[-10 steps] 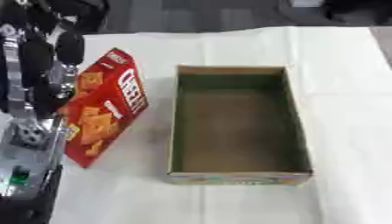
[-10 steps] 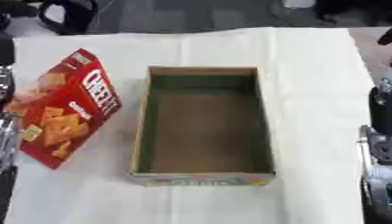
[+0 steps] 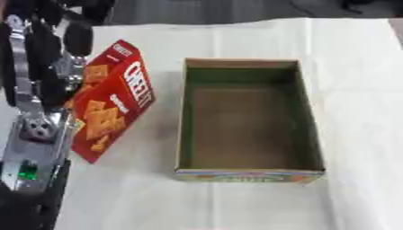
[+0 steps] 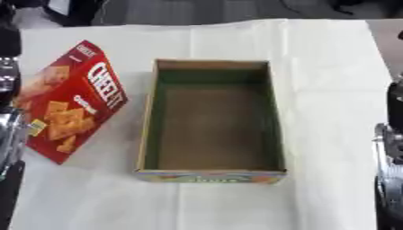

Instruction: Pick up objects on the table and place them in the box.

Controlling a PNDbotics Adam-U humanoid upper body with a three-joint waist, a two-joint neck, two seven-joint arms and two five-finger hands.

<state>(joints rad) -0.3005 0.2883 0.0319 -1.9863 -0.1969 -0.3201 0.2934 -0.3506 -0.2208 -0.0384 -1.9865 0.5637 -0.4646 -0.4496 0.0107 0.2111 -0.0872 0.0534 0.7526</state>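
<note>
A red cracker box (image 3: 110, 101) sits tilted on the white cloth, left of the open cardboard box (image 3: 248, 173). My left hand (image 3: 43, 67) is in the air above the table, short of the cracker box, and covers part of it from view. The cardboard box has a bare brown floor and green inner walls, with nothing inside. My right hand (image 4: 391, 134) shows only as a black and silver sliver at the right edge of the right eye view, well away from both boxes.
The white cloth (image 4: 315, 54) covers the whole table around the boxes. Dark floor and dark shapes lie beyond the table's far edge. My left forearm (image 3: 28, 170) fills the lower left corner.
The cracker box and my left hand have not moved. The cardboard box has not moved.
</note>
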